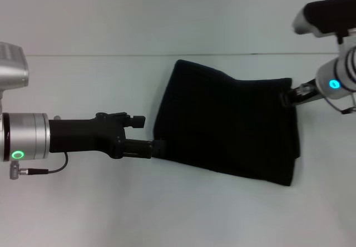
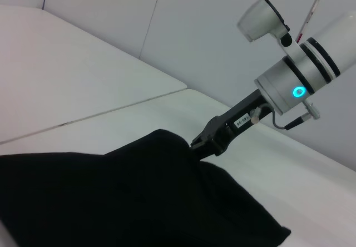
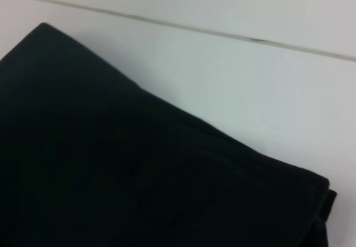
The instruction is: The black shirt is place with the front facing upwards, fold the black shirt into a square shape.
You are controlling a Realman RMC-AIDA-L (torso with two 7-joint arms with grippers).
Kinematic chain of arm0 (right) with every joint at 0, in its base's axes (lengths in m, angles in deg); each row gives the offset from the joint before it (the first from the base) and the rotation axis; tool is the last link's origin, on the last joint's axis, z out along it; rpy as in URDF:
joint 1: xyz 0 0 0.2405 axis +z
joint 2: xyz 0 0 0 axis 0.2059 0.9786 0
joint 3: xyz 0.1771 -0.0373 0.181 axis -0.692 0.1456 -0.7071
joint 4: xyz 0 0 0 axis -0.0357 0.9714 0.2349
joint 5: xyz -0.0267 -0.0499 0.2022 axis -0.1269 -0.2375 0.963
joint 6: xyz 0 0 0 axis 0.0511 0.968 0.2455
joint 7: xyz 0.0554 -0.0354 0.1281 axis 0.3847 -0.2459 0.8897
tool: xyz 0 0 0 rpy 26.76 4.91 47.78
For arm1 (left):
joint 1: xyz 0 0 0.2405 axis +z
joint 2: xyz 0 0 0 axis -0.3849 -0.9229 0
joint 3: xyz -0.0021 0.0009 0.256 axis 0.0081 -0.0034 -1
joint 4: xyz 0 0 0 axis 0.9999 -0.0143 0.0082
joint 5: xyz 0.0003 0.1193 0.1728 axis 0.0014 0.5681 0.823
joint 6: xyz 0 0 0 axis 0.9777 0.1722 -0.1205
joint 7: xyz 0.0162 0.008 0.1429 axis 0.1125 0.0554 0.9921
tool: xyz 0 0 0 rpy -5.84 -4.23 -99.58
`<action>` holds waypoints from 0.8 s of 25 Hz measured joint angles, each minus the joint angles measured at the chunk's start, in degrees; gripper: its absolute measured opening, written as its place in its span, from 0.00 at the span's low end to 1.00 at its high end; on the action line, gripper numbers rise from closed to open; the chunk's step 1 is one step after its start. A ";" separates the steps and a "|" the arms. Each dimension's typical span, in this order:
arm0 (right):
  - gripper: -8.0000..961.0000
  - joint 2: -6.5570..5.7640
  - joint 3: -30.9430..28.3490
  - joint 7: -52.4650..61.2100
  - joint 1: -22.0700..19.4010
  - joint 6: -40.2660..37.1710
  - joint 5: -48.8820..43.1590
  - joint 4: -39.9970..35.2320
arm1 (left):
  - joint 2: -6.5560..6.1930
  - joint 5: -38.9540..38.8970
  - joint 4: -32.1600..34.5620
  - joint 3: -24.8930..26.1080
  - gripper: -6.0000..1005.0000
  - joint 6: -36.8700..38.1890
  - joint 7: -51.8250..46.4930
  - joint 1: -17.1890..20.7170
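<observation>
Shirt folded small, held at one end

The shirt [image 1: 228, 127] lies on the white counter [image 1: 83, 208], already folded into a rough, lopsided block with no lettering showing. The left gripper [image 1: 158, 148] is open above its left edge, and the right gripper [image 1: 289, 95] holds its far right corner. If the right arm pulls too hard, the soft layers could slide and the fold could open or go crooked.
</observation>
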 joint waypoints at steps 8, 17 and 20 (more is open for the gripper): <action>0.05 1.34 1.67 -0.69 1.53 0.01 1.74 0.10 | -0.13 0.00 0.00 1.35 0.94 0.14 0.00 0.08; 0.06 0.78 1.17 -3.79 -1.55 -0.48 7.15 -2.13 | -0.20 -0.21 0.05 1.81 0.94 0.24 -0.84 0.59; 0.06 1.09 1.37 -4.94 -5.79 -1.27 9.45 -7.66 | -0.51 -0.55 0.34 3.05 0.94 0.65 -2.79 0.61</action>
